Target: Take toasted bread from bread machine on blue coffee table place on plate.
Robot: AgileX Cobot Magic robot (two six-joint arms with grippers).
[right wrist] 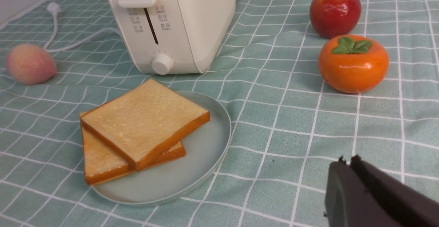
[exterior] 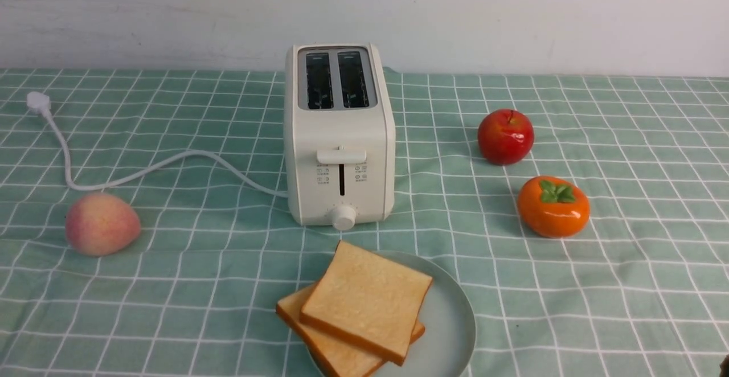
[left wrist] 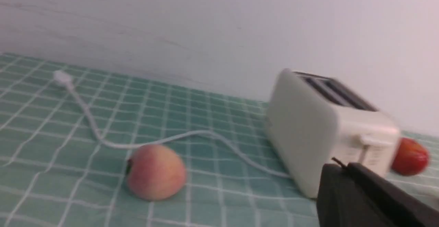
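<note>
Behind everything runs a plain white wall, and in front of it spreads the blue coffee table under its teal cloth with a white grid. Both slices of toasted bread lie stacked on the plate, the upper one turned a little askew over the lower, whose corner overhangs the rim. In the right wrist view the right gripper shows as a dark wedge with its jaws pressed together and nothing between them; the plate and toast sit near it, off to one side, and beyond it, farther away, rest an orange persimmon and a red apple. The bread machine stands just behind the plate, both slots dark and bare, its lever up. In the left wrist view the left gripper also has its jaws together, holding nothing, with the bread machine just beyond its tip and a peach well off to its side. A white power cord trails from the bread machine past the peach to its plug. Neither gripper touches anything.
</note>
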